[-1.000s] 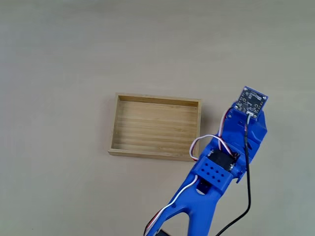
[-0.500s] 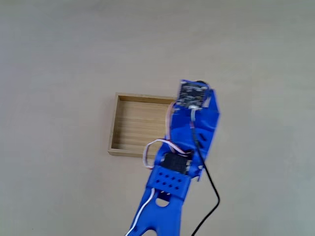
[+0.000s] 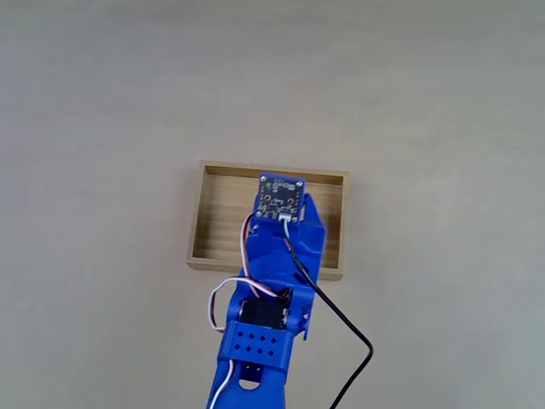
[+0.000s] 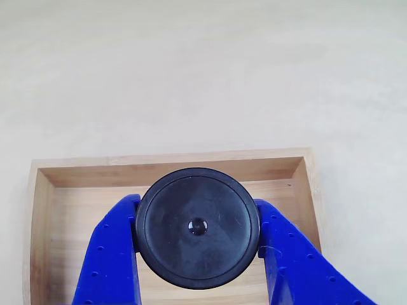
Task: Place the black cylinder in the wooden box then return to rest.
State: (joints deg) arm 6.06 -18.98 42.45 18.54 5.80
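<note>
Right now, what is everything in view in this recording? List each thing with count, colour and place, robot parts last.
wooden box: one, light wood, on the table at the middle of the fixed view, partly under the arm; in the other view its floor lies beneath the cylinder.
black cylinder: one, black with a round glossy top, held between the two blue fingers over the box's floor.
table: one, pale beige, all around the box.
black cable: one, black, running from the circuit board down to the bottom edge of the fixed view.
arm: one, blue, reaching up from the bottom edge over the box, with a small circuit board on top.
tool: one, blue fingers, shut on the cylinder from left and right.
</note>
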